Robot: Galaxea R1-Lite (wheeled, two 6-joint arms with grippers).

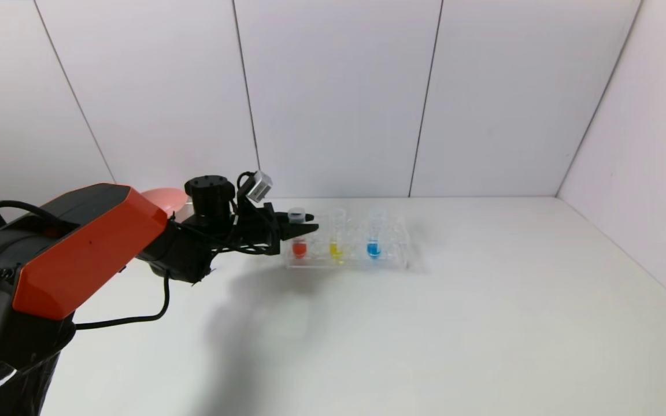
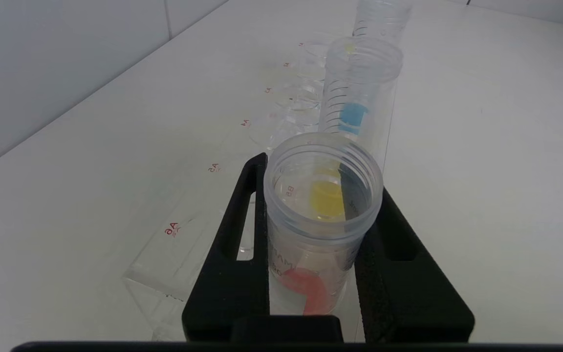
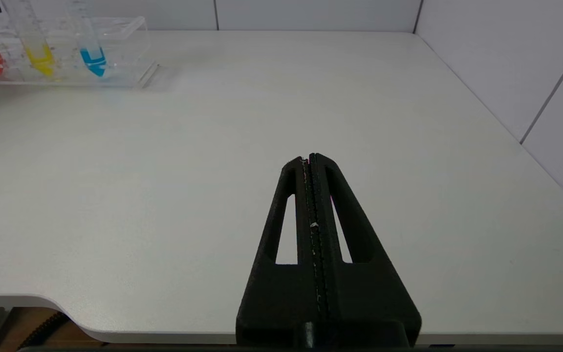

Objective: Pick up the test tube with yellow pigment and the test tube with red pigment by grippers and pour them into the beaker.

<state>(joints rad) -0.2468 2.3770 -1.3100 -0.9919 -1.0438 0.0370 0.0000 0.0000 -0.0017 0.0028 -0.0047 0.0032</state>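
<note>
Left gripper [image 2: 323, 195] clamps the red test tube [image 2: 321, 230] at the rack's [image 1: 393, 260] end.

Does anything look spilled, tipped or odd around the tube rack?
Nothing stands out. The red tube, yellow tube and blue tube stand upright in the rack, and the table shows no spill.

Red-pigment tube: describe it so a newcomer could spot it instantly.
Find the clear rack at the back of the white table. Three tubes stand in it; the test tube with red pigment is leftmost, beside yellow and blue, and alone clamped near its rim by the left pincer.
</note>
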